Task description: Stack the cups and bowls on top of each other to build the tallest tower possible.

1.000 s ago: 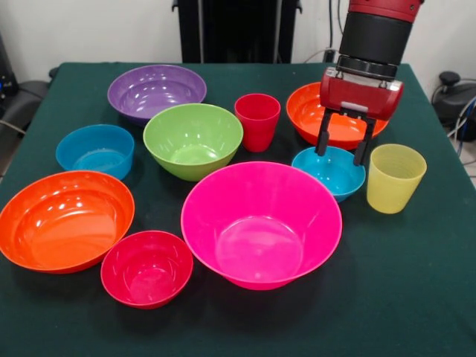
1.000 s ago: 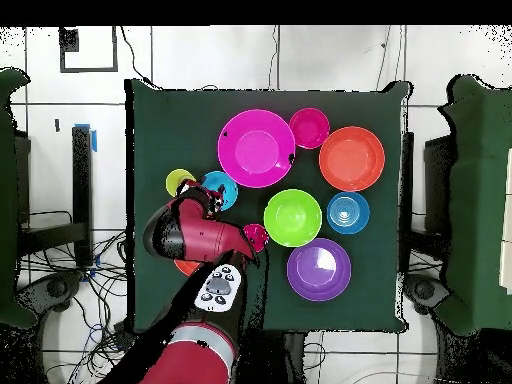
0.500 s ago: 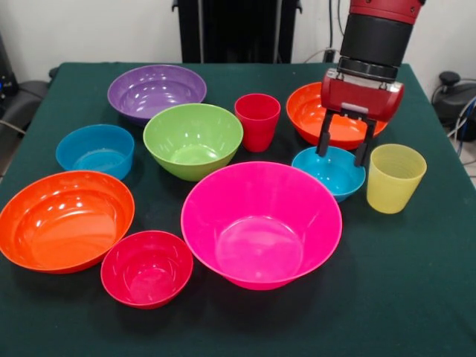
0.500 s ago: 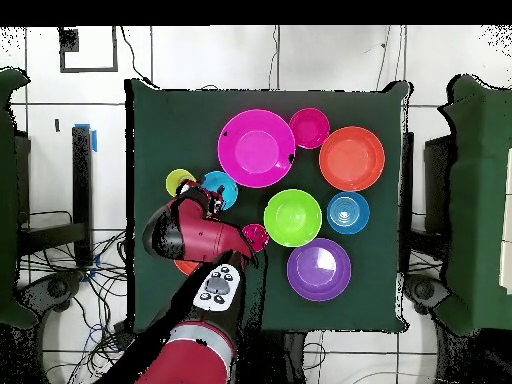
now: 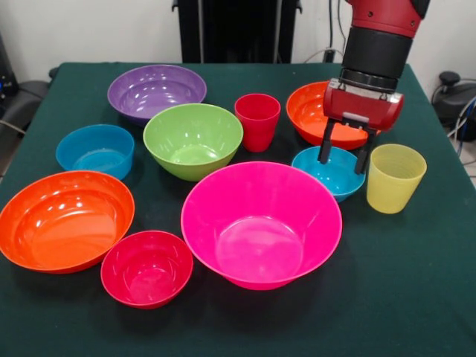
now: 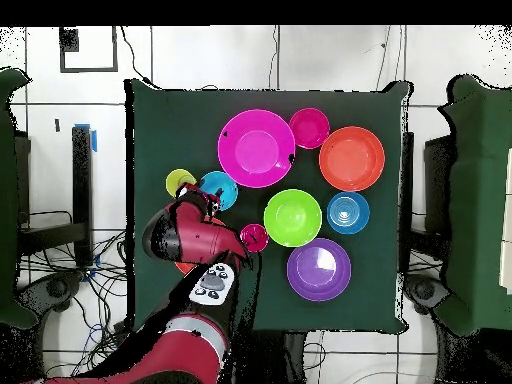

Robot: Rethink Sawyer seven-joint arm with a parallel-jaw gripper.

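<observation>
My gripper (image 5: 343,165) is open and hangs over the far rim of a small blue bowl (image 5: 327,175), one finger at each side, holding nothing. The yellow cup (image 5: 395,177) stands just right of it. The red cup (image 5: 257,120) stands to the left. An orange bowl (image 5: 312,111) sits behind the gripper, partly hidden. The big pink bowl (image 5: 261,223), green bowl (image 5: 193,139), purple bowl (image 5: 156,91), second blue bowl (image 5: 95,150), second orange bowl (image 5: 65,218) and small red-pink bowl (image 5: 146,266) lie apart. Nothing is stacked.
The green table (image 5: 416,297) has bare cloth along its near edge and right front corner. In the overhead view the arm (image 6: 190,235) covers the orange bowl near the base. Cables and stands ring the table.
The gripper has come a little lower over the small blue bowl. The bowls and cups have not moved.
</observation>
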